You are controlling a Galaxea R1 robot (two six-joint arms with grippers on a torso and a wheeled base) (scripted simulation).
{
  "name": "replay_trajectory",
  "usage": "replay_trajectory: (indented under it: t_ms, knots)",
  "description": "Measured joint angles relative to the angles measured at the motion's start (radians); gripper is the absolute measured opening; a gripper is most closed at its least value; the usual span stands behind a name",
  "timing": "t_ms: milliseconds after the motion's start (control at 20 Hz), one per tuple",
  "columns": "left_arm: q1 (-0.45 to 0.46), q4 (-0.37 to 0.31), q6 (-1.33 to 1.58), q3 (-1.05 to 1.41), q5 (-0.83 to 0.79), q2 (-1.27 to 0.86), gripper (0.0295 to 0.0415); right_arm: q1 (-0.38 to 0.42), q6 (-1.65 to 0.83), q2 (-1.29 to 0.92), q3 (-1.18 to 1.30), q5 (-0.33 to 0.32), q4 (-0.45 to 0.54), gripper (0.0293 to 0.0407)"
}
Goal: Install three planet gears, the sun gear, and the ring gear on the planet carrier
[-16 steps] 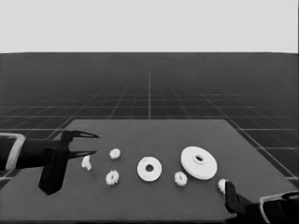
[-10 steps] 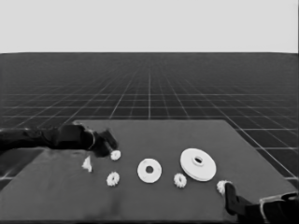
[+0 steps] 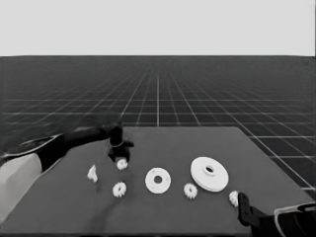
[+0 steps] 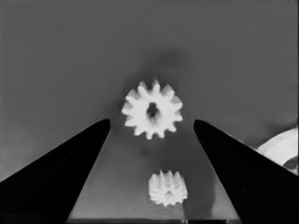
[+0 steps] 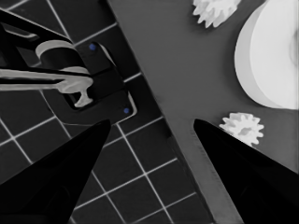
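Observation:
My left gripper [image 3: 119,151] hangs open just above a small toothed gear [image 3: 122,164] at the back left of the table. In the left wrist view that gear [image 4: 152,110] lies between the spread fingers of the left gripper [image 4: 151,122], untouched, with a second gear [image 4: 167,187] nearer the camera. This second gear [image 3: 119,189] lies left of the smaller round part [image 3: 158,180]. The larger round part [image 3: 209,173] is to its right, with a third gear [image 3: 190,190] between them in front. Another gear [image 3: 233,198] lies by my parked, open right gripper [image 3: 243,207].
A thin white piece [image 3: 92,173] lies left of the gears. The right wrist view shows the right gripper [image 5: 152,122] over the table's corner edge, the larger round part [image 5: 275,56], a gear [image 5: 243,127] and dark machinery [image 5: 70,79] beyond the edge.
The left arm has swung from the table's left end toward the middle and now points down over the back-left gear. The right arm and all parts have stayed put.

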Motion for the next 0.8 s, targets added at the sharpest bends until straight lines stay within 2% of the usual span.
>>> replay_trajectory:
  t_ms: [150,400,500,800]
  knots:
    - [0.048,0.021,0.035,-0.078,-0.040,0.033,0.0385,0.000,0.000,0.000,0.000,0.000,0.000,0.0385]
    - [0.055,0.024,0.044,-0.098,-0.048,0.042,0.0385,0.000,0.000,0.000,0.000,0.000,0.000,0.0385]
    - [0.055,0.025,0.045,-0.101,-0.049,0.041,0.0315,0.000,0.000,0.000,0.000,0.000,0.000,0.0385]
    - [0.055,0.025,0.045,-0.101,-0.049,0.041,0.0312,0.000,0.000,0.000,0.000,0.000,0.000,0.0385]
